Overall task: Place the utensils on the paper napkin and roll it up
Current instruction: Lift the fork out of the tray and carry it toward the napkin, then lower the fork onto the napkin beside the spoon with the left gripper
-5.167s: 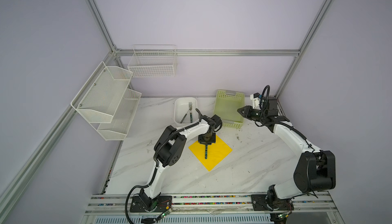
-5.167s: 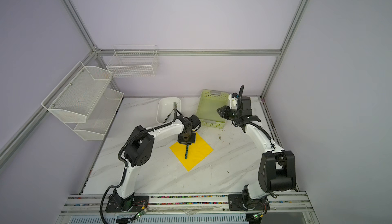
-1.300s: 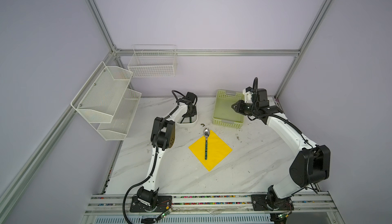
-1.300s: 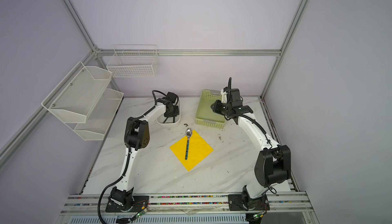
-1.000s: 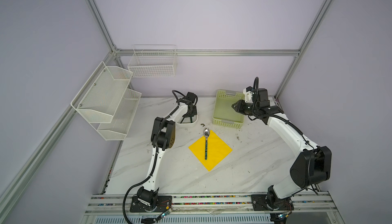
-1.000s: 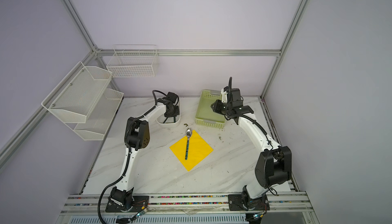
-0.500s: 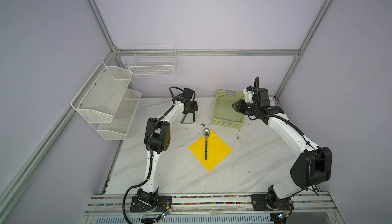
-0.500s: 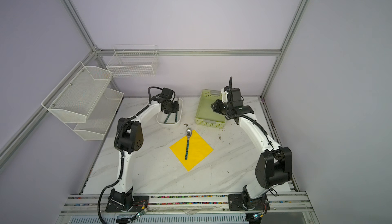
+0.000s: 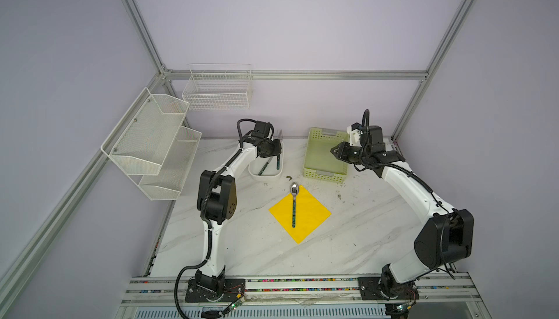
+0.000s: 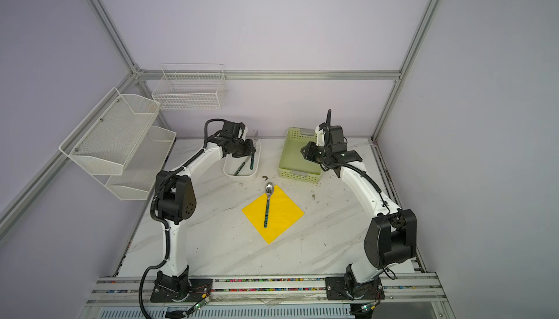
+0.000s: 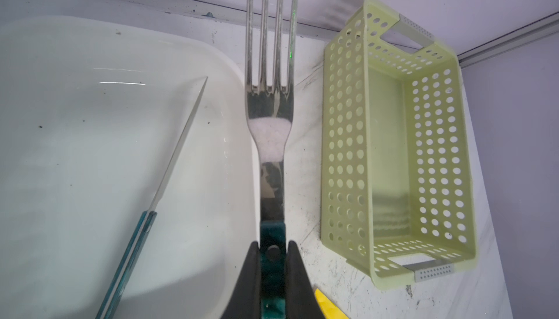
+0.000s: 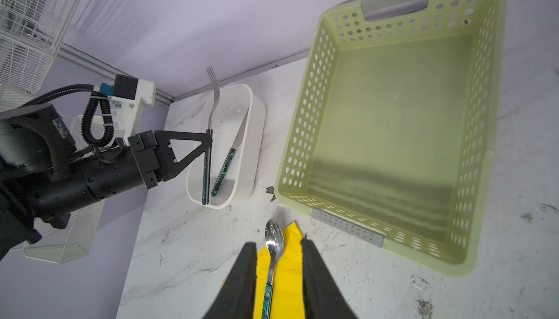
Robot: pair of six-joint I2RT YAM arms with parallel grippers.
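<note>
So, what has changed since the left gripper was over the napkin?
The left gripper let go of the spoon on the napkin, moved back to the white dish, shut on the fork by its handle and raised it, tines up. The right gripper drifted a little over the basket, open. The knife, napkin and basket stayed put.

The walls (image 9: 302, 15) are pale purple. Grey metal bars (image 9: 296, 74) run along the corners. A white wire basket (image 9: 217, 96) and two white mesh shelves (image 9: 151, 134) hang there. The table (image 9: 257, 251) looks like white marble.
</note>
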